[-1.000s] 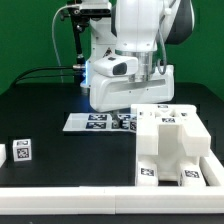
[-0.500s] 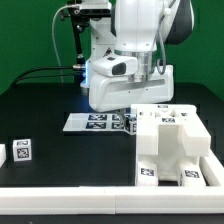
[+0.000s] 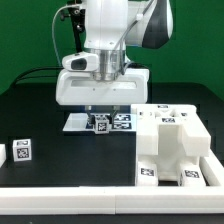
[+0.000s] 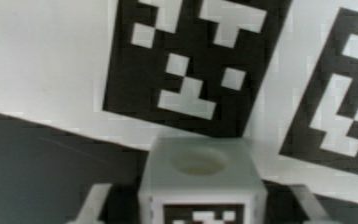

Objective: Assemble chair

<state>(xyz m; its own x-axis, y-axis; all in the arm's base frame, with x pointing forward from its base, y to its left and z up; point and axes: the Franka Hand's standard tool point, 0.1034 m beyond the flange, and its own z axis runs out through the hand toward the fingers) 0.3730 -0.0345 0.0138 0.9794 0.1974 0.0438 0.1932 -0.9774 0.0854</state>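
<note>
Hanging vertically, arm (image 3: 105,40) over marker board (image 3: 120,123), mid-surface (image 3: 45,110) | pincer (image 4: 197,200) clamped on white tagged chair leg (image 4: 202,165), round socket on side | blocky chair body (image 3: 170,145) at near corner, exterior view's right

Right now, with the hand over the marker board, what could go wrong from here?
1. The small tagged block sits between the hand's fingers, clamped; it could slip or tilt.
2. It is right at the marker board; going lower could hit the board or hide its tags.
3. The big chair assembly stands on the exterior view's right; a sideways swing might clip it.
</note>
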